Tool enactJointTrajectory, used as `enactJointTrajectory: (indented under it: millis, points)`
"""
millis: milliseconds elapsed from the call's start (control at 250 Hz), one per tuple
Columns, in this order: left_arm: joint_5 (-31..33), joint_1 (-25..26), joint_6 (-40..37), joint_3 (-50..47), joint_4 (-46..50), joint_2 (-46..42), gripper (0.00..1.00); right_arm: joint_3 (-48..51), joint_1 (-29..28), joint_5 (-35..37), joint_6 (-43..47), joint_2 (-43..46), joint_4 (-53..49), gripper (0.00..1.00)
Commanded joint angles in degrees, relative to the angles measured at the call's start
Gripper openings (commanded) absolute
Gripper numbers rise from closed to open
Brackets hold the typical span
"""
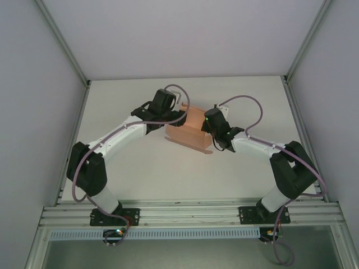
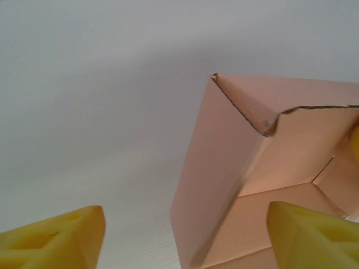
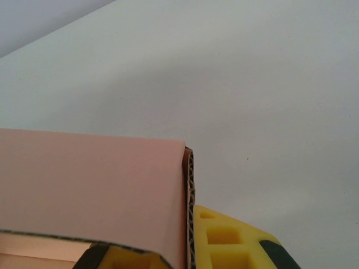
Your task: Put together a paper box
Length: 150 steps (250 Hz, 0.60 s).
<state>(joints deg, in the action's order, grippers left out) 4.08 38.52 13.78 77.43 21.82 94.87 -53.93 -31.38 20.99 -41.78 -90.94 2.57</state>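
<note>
The paper box [image 1: 188, 133] is salmon-pink card, partly folded up, standing mid-table with a flap lying toward the front. My left gripper [image 1: 180, 114] is at its far-left corner. In the left wrist view that gripper [image 2: 185, 244] is open, and a raised wall of the paper box [image 2: 213, 179] stands between its yellow fingers [image 2: 56, 241], the right one inside the box. My right gripper [image 1: 209, 128] is on the box's right side. The right wrist view shows this gripper [image 3: 188, 255] shut on the paper box [image 3: 90, 185], its pads [image 3: 235, 241] pinching a doubled wall edge.
The white table [image 1: 140, 168] is closed in by pale side and back walls [image 1: 33, 84]. An aluminium rail [image 1: 190, 213] carrying both arm bases runs along the near edge. Bare table lies in front of and behind the box.
</note>
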Motion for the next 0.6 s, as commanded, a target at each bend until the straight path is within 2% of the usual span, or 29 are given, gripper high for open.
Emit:
enactJointTrajectory:
  millis: [0,132,212,315,379,475,595]
  points:
    - [-2.47,-0.74,-1.10,0.69,0.07,2.05,0.70,-1.53,0.18,-1.48,0.42,-0.82,-0.15,0.00]
    - [-1.14,-0.64,-1.91,2.60,0.93,4.69,0.64,-1.70,0.18,-1.66,0.53,-0.69,-0.11,0.00]
    - [0.32,-0.61,-1.77,3.33,1.29,5.75,0.53,-1.87,0.17,-1.46,0.62,-0.66,-0.32,0.00]
    - [5.47,-0.20,-1.39,3.79,1.15,6.30,0.25,-1.81,0.09,-0.85,0.81,-0.56,-0.44,0.00]
    - [14.01,0.96,-0.45,4.37,1.10,6.93,0.00,-2.04,-0.22,0.56,0.68,-0.69,-1.14,0.00]
    - [26.88,2.82,1.62,6.54,2.99,8.71,0.00,-2.88,-0.53,3.48,0.48,-1.34,-3.44,0.00]
    - [36.37,3.68,5.56,8.19,5.45,9.98,0.00,-2.84,-0.53,7.27,-0.51,-1.61,-5.17,0.00]
